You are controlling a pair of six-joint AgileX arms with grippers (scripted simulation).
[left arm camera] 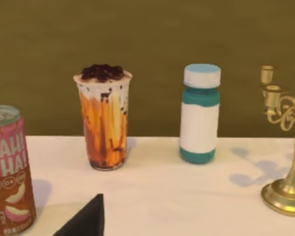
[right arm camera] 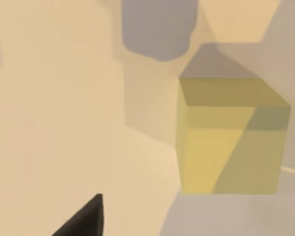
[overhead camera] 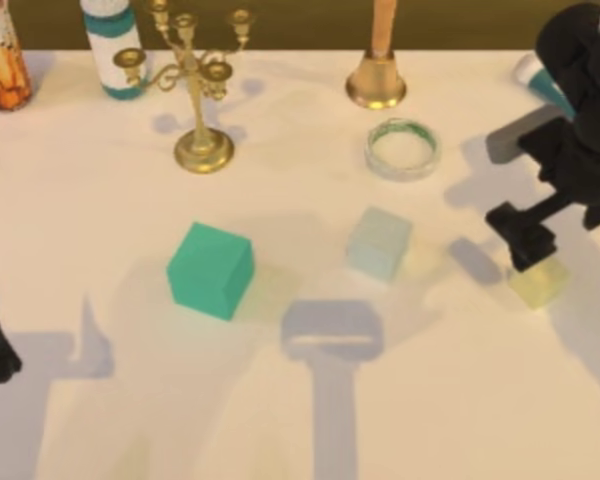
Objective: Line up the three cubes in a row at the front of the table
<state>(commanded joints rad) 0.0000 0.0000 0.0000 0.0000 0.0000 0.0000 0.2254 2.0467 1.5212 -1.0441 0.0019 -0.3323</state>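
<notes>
Fills the right half of the frame: small pale yellow cube (right arm camera: pixel 231 140), translucent, resting on the cream bench (right arm camera: pixel 54 98), one face lit brighter yellow, the neighbouring one greyed by shade. Shows a grey-blue shadow patch at top centre, touching the cube's upper corner, and another shaded band along the lower right beneath the cube. Pokes in at lower left: a dark pointed tip of the right tool (right arm camera: pixel 86 221), well apart from the cube.
</notes>
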